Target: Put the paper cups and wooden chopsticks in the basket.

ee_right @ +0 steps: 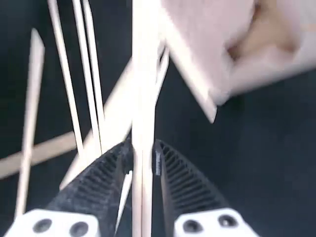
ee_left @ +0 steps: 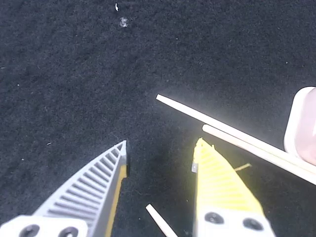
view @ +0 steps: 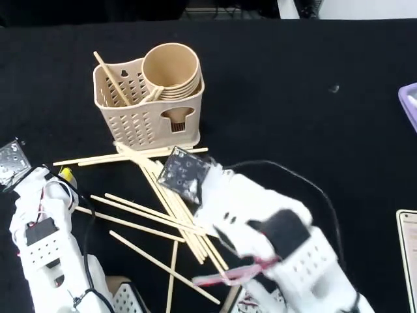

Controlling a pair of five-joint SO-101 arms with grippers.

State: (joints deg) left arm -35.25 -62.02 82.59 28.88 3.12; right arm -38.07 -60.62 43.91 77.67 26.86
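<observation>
Cups [view: 171,68] stacked in basket [view: 140,124], upper left; right gripper [ee_right: 143,148] clamps chopsticks [ee_right: 143,74]; left gripper [ee_left: 162,145] spread, empty; loose sticks [view: 150,212] litter centre.

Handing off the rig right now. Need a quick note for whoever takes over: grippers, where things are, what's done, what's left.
Left gripper: open and holding nothing, over the table beside loose chopsticks.
Right gripper: shut on the held chopstick, at the pile in front of the basket.
Done: paper cups are stacked in one basket compartment. At least one basket chopstick leans in the other.
Left: drop the held chopstick in, then collect the many loose chopsticks scattered on the table in front of the basket.
</observation>
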